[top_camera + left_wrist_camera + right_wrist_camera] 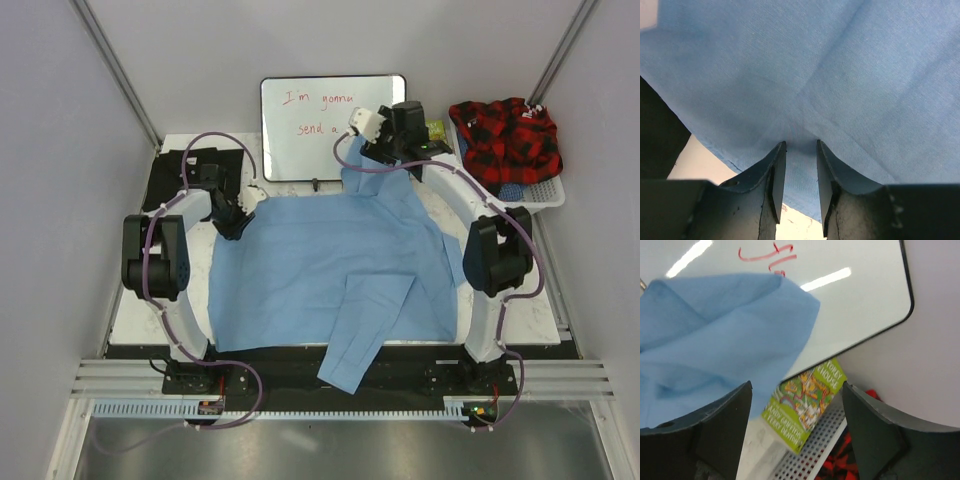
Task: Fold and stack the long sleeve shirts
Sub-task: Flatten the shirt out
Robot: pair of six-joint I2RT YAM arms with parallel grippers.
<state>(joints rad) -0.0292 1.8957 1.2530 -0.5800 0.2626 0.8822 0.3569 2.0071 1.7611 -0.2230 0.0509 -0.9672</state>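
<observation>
Top external view: plain light blue cloth shirt (330, 275) lies spread across the table centre. Left gripper (800, 170) pinches its far-left edge narrowly; right gripper (796, 410) gapes wide, back right of centre, gripping nothing.

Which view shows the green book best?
The right wrist view: the book fills the gap between the open fingers, its cover lettering visible, beside the whiteboard. The top view shows only a green sliver behind the right arm; the left wrist view shows none.

A plain light blue shirt (320, 270). Behind it, a white whiteboard (310, 140) with red writing; right of the whiteboard, a red-and-black plaid cloth (503, 138) and a green book (805, 405).
</observation>
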